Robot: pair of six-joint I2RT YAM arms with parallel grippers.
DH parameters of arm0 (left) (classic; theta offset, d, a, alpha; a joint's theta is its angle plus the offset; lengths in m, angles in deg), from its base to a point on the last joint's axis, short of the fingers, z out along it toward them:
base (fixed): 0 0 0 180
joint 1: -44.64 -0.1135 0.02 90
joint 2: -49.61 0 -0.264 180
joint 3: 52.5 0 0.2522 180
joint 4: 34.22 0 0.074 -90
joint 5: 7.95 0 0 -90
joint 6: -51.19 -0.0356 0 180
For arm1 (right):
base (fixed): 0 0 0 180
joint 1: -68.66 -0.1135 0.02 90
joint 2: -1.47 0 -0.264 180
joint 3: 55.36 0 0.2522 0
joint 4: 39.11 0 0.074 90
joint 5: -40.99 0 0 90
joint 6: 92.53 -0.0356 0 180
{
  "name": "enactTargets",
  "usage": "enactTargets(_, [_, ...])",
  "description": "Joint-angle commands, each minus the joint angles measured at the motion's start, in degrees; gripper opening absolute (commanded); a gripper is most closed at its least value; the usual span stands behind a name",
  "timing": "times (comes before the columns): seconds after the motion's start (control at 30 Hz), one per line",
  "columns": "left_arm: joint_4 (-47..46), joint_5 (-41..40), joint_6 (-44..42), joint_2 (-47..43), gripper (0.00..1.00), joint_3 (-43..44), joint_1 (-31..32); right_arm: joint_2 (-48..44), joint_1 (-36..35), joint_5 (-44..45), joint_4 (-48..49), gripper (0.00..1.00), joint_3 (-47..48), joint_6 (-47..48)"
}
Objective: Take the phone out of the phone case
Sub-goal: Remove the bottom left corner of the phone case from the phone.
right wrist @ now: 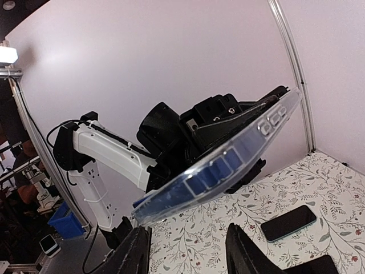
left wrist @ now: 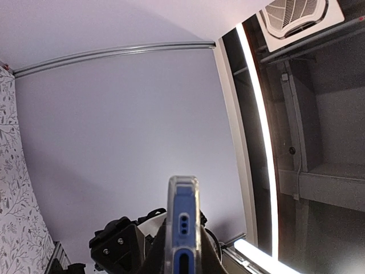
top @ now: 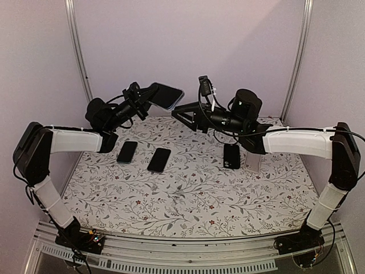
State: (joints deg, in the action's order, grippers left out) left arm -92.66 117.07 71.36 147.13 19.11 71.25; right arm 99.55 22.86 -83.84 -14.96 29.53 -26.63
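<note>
**Left arm holds the cased phone aloft; right jaws stand apart beside it**

The table [top: 194, 200], covered in a floral print, fills the floor of the top view. The left arm [top: 74, 140] reaches in from 9 o'clock and the right arm [top: 296, 142] from 3 o'clock. Both wrists meet above the table's 12 o'clock edge.

The left gripper [top: 151, 95] is clenched on the phone case [top: 169, 96] and holds it in the air, well off the table. The case is clear, and the blue phone [right wrist: 211, 171] sits inside it, with its blue edge showing through the rim. In the left wrist view it stands edge-on between the dark fingers [left wrist: 157, 257].

The right gripper [top: 183, 109] sits just at 3 o'clock of the case with its jaws parted and nothing between them. In its own view the case hangs above the gap at 12 o'clock, apart from both fingers [right wrist: 134, 251].

Four loose phones lie flat on the table. Two dark ones [top: 127, 152] [top: 159, 160] are side by side at 10 o'clock of the table's centre. A black one [top: 231, 156] and a pale one lie at 2 o'clock, under the right forearm.
</note>
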Motion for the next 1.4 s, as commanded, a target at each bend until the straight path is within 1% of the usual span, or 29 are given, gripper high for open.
enactTargets(0.0, [-4.10, 1.65, -1.19, -3.17, 0.00, 1.83, -0.03, -0.70, 1.63, -0.94, 4.98, 0.48, -0.99, -6.82])
enactTargets(0.07, [-3.43, 1.75, -2.23, -3.47, 0.00, 1.77, -0.19, -1.07, 1.28, -1.66, 5.92, 0.51, -1.25, -8.43])
enactTargets(0.23, [-2.59, 1.50, -3.44, -3.80, 0.00, 1.27, -0.42, -2.02, -0.65, -1.66, 6.03, 0.58, -0.55, -7.99])
enactTargets(0.47, [-1.24, 1.66, -4.83, -4.40, 0.00, 1.24, -0.48, -0.35, -0.80, -1.08, 5.61, 0.58, 1.45, -10.06])
enactTargets(0.6, [-1.12, 1.62, -4.99, -4.61, 0.00, 0.88, -0.59, 0.50, -0.85, -1.33, 5.51, 0.57, 2.10, -10.75])
enactTargets(0.73, [-1.45, 1.54, -4.62, -4.62, 0.00, 0.91, -0.57, 0.57, -0.89, -0.86, 5.25, 0.53, 1.72, -10.55])
enactTargets(0.87, [-1.60, 1.49, -4.36, -4.66, 0.00, 1.04, -0.57, 0.79, -0.89, -0.89, 5.07, 0.45, 1.68, -10.36])
enactTargets(0.97, [-1.98, 1.33, -3.73, -4.57, 0.00, 0.96, -0.55, 0.73, -0.87, -1.03, 5.06, 0.42, 1.56, -10.15])
enactTargets(1.07, [-3.05, 1.02, -2.71, -4.24, 0.00, 0.57, -0.58, 0.79, -0.93, -0.94, 5.07, 0.36, 1.73, -9.89])
enactTargets(1.13, [-4.35, 0.36, -1.54, -3.86, 0.00, 0.06, -0.38, 0.94, -0.87, -1.15, 5.22, 0.27, 1.80, -9.92])
enactTargets(1.23, [-7.30, -0.14, 1.32, -2.63, 0.00, -0.28, 0.07, 1.21, -0.86, -1.55, 5.94, 0.20, 1.78, -9.85])
enactTargets(1.3, [-8.61, -0.22, 2.65, -2.14, 0.00, -0.09, 0.38, 1.27, -0.84, -1.17, 6.08, 0.19, 1.73, -9.50])
enactTargets(1.37, [-8.00, -0.02, 2.33, -2.33, 0.00, 0.19, 0.48, 1.23, -0.91, -0.76, 5.83, 0.16, 1.88, -8.95])
